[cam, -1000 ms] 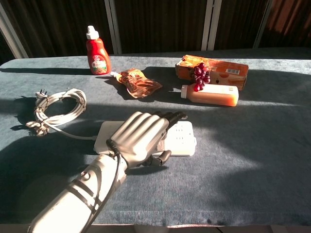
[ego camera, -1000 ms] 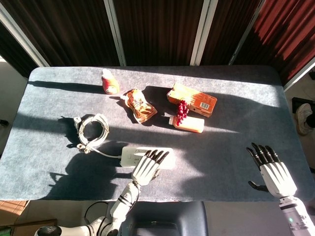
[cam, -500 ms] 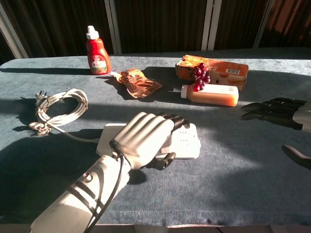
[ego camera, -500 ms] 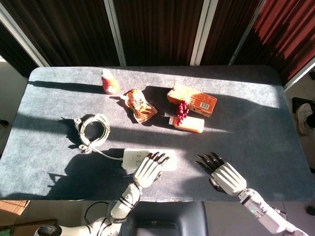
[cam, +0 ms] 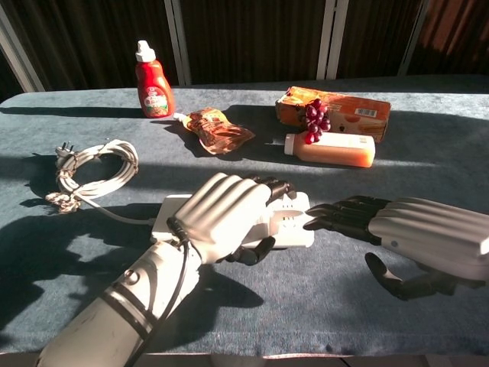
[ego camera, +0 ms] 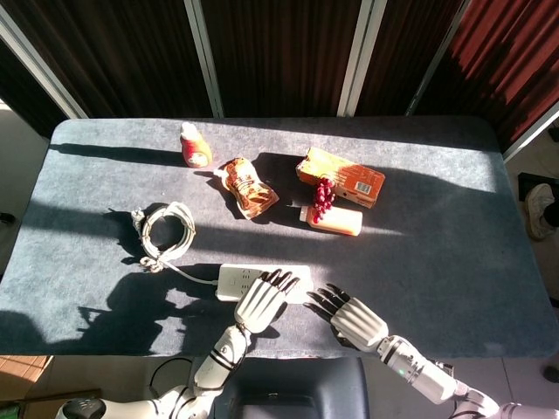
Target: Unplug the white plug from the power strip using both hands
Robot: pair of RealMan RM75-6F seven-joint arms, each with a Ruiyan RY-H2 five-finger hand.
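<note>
Where the table's [ego camera: 454, 218] near edge runs, we see our left hand [cam: 225, 214] lying palm down across the power strip [cam: 294, 222], fingers and thumb curled over it. Our right hand [cam: 397, 229] hovers just beside the strip's right end, fingers extended and apart, thumb hanging below, empty. We cannot make out the white plug under the left hand. From the strip's left end a white cord runs to a coiled bundle [ego camera: 166, 231]. Farther back lie an orange juice bottle [cam: 330, 148] with red grapes [cam: 313, 121] against an orange carton [cam: 336, 105], a brown snack pouch [ego camera: 249, 186], and a red sauce bottle [cam: 153, 84].
</note>
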